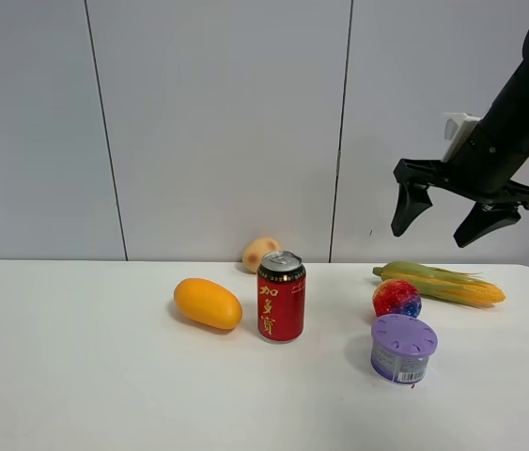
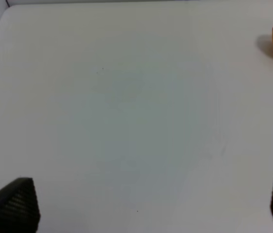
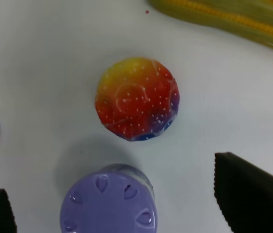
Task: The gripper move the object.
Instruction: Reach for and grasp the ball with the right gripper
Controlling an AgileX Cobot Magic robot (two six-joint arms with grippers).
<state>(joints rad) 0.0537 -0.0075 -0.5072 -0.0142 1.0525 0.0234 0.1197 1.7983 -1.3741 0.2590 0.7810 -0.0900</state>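
The right gripper hangs above the object, jaws spread and empty. On descent, one could knock the purple tub just near of it.

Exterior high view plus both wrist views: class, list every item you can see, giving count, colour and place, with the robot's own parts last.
table: one, white, under everything
mango: one, orange, left of the can
can: one, red, upright near the middle
peach-coloured fruit: one, pale, behind the can
faceted ball fruit: one, red-yellow-blue, between corn cob and tub
corn cob: one, yellow-green, lying at far right
tub: one, purple lid, nearest the camera
right gripper: one, black, open, raised in the air on the right
left gripper: one, black, open, above bare table
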